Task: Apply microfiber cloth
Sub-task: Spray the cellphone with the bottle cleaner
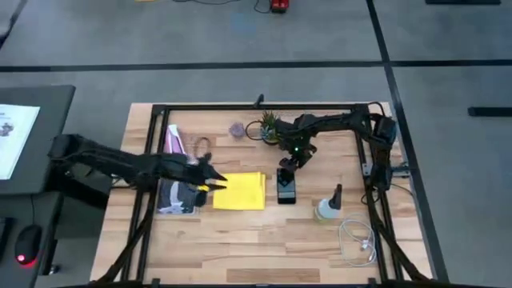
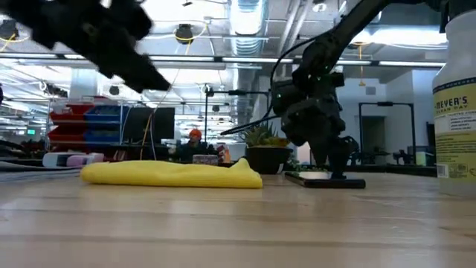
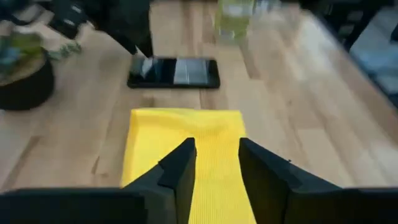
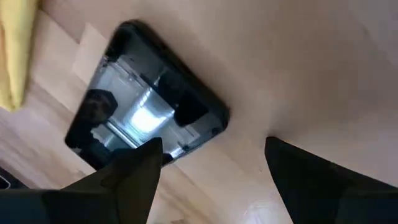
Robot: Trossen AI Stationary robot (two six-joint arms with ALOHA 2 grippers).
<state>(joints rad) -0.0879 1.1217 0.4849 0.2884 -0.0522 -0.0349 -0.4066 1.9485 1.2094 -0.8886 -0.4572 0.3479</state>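
The microfiber cloth (image 1: 241, 192) lies flat on the worktop (image 1: 264, 248) just beside the smartphone (image 1: 286, 186), close enough to wipe it. The left end effector (image 3: 216, 163) hovers over the cloth's near edge, its 2 fingers narrowly parted and empty, ready to pinch. The right end effector (image 4: 211, 171), spread wide, sits at the phone's end, probably to steady it.

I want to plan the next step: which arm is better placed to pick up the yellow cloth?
Probably the left. The left gripper, open, is at the microfiber cloth's edge; the right gripper is over the smartphone.
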